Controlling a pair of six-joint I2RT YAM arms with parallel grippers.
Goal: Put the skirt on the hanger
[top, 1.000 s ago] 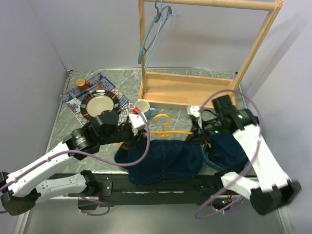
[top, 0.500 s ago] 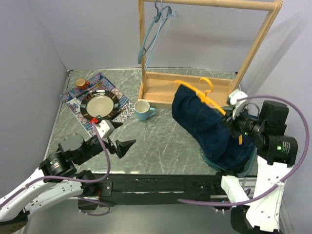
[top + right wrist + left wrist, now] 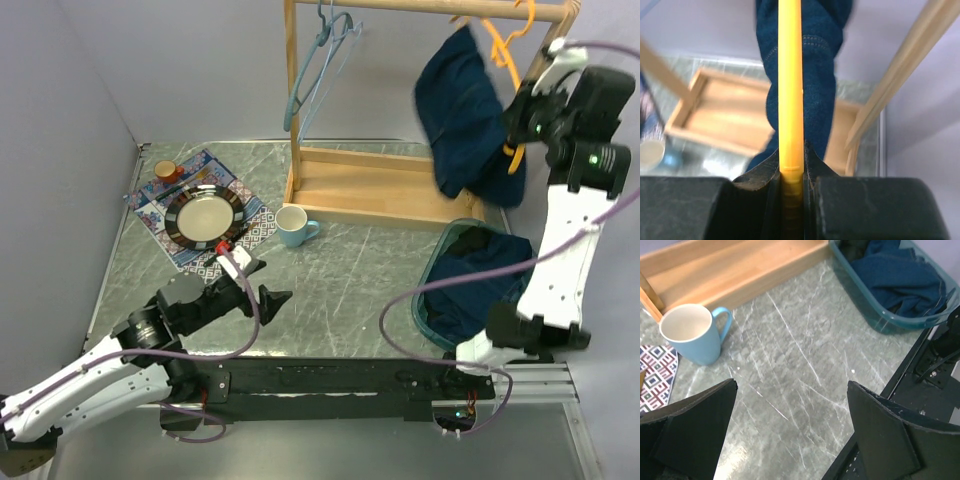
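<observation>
Right end effector (image 3: pixel 791 172) pinches the orange hanger (image 3: pixel 507 55), denim skirt (image 3: pixel 462 110) draped on it, up at the rack rail (image 3: pixel 420 7) above the far right corner of the desk (image 3: pixel 350 280). Left end effector (image 3: pixel 790 432) is spread, empty. That tilted hanger could shed the skirt, or its hook might miss the rail.

Inspection finds no legible text, label, brand, number or sign in any view. The mat (image 3: pixel 215 172) bears only a geometric tile pattern in blue, red and white, with no lettering. The mug (image 3: pixel 690 335) is plain light blue outside and white inside, with no markings.
</observation>
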